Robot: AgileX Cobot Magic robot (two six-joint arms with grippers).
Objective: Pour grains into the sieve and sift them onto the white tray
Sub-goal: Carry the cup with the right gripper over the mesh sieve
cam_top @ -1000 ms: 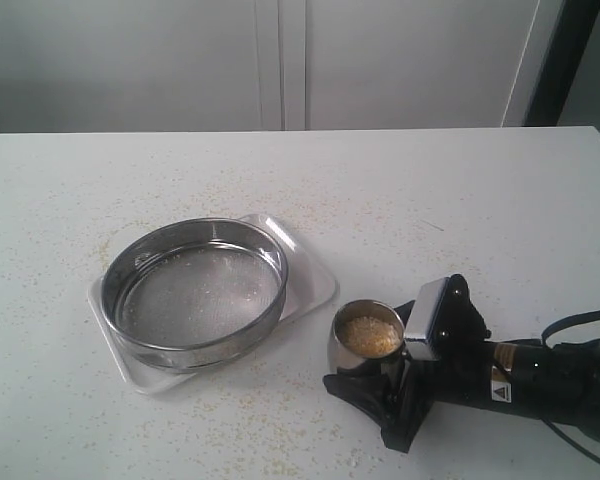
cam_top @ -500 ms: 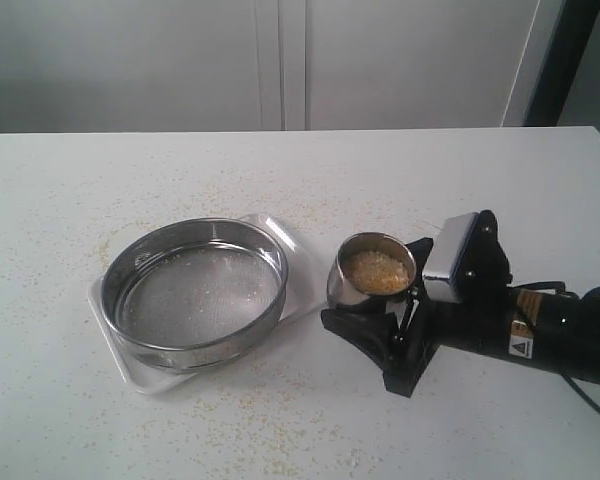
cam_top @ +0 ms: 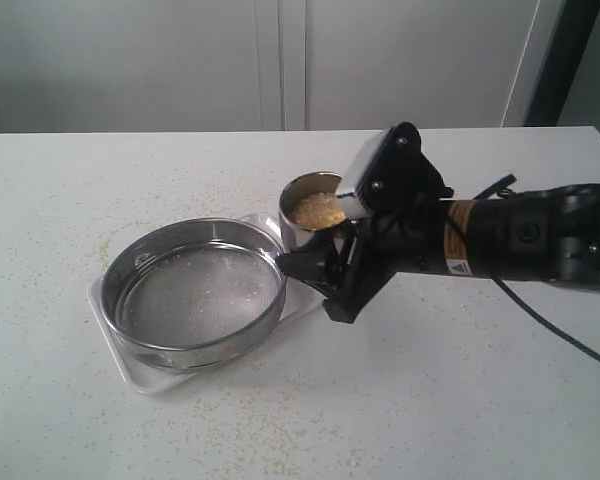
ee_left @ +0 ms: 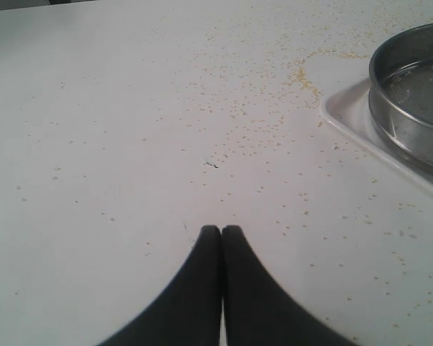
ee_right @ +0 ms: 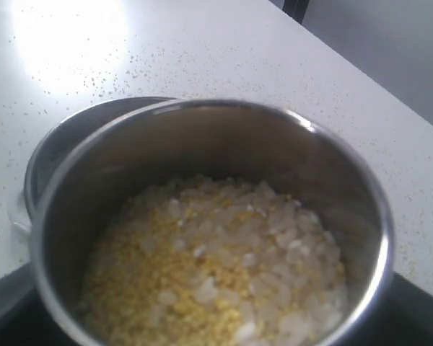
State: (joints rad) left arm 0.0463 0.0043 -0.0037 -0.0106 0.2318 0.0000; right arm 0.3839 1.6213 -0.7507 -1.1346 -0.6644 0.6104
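The sieve [cam_top: 195,290] rests on the white tray [cam_top: 315,292] left of centre, its mesh holding only a few specks. My right gripper [cam_top: 312,252] is shut on a small steel cup [cam_top: 302,228], held in the air just beyond the sieve's right rim. The grains [cam_top: 318,210], yellow granules mixed with whitish rice, are still inside the cup [ee_right: 202,158]; close up, the grains [ee_right: 216,274] fill its bottom, with the sieve rim [ee_right: 72,137] behind it. My left gripper [ee_left: 221,229] is shut on nothing, low over the table, with the sieve [ee_left: 411,101] and tray [ee_left: 346,119] off to one side.
Sparse crumbs [cam_top: 250,405] are scattered over the white tabletop, thickest around the tray. The right arm's black body and cable [cam_top: 540,240] stretch across the right half of the table. A pale wall [cam_top: 280,60] stands behind the table's far edge.
My right gripper has carried the cup up from the table's front right, leftward and farther back, to the sieve's right rim. The sieve and tray have not moved.
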